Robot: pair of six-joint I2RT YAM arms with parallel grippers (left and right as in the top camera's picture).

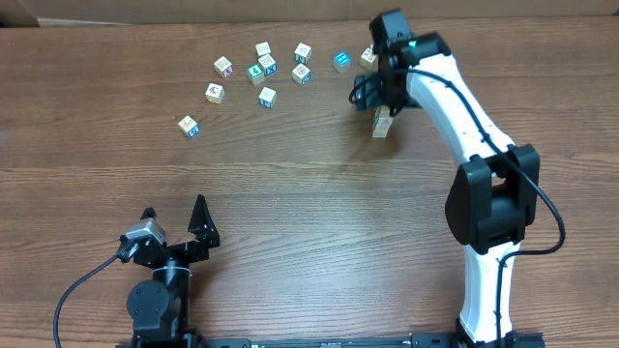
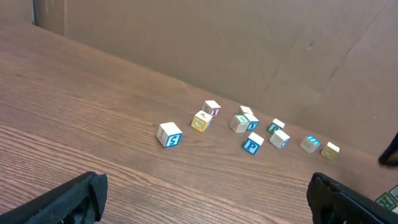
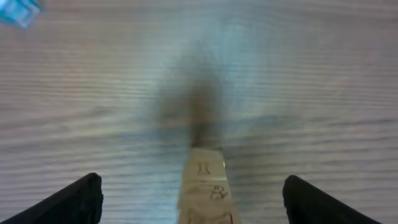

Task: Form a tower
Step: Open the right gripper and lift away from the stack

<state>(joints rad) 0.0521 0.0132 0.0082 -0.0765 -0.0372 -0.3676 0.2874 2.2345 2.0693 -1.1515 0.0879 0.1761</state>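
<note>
1. Hovering over the tower [image 1: 383, 124], my right gripper [image 3: 191, 180] is out at the far right of the table [image 1: 309, 193], at the end of an arm that reaches from the near right edge.
2. My right wrist camera shows my two dark fingers [image 3: 71, 202] spread wide, one at each lower corner of its view.
3. The tower [image 3: 205, 193] stands between them with bare wood showing on both sides, so my right jaws are wide open and have hold of nothing.
4. From above, the tower is a narrow upright stack, one block wide, with pale faces and faint printed marks. I cannot count its blocks, because my wrist covers part of it.
5. It stands apart from the loose cubes [image 1: 261, 72], which are scattered along the far side of the table, to the left of the tower.
6. One blue-faced cube [image 1: 341, 61] lies just to the far left of the tower and also shows in the top left corner of my right wrist view.
7. My left gripper [image 1: 176, 217] sits at the near left of the table, well apart from every block.
8. Its fingers [image 2: 68, 199] are parted wide, with only tabletop between them, so it holds nothing.
</note>
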